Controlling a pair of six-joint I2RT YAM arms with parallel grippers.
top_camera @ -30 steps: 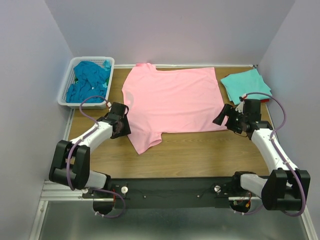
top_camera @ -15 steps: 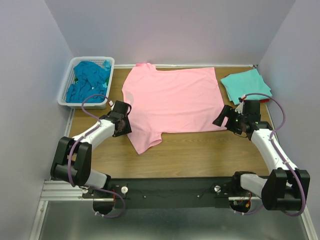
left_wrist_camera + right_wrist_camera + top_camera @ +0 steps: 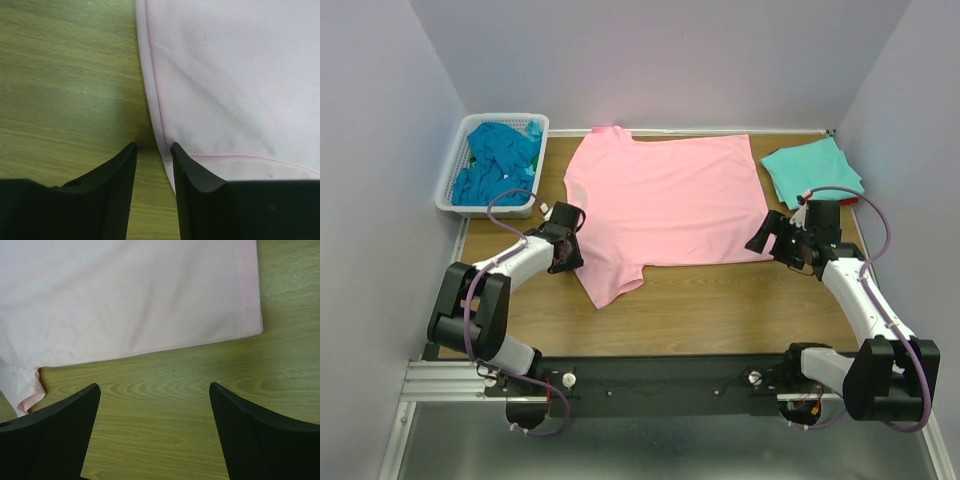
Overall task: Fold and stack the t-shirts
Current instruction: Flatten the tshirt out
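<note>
Across the middle of the wooden table [image 3: 720,310], the light pink fabric t-shirt [image 3: 665,200] lies spread flat for folding. The left gripper [image 3: 154,147], narrowly parted and empty, straddles its left edge. The right gripper [image 3: 155,387] hovers wide apart by the near hem corner, likely to pinch both ends.

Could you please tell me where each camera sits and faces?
Top external: above, behind the bases, facing down at the wooden table and light pink fabric t-shirt; left arm, right arm show.
Left wrist: low, facing the shirt's edge; narrowly parted left fingers show.
Right wrist: over its corner; spread right fingers show.
Shared: the t-shirt.
</note>
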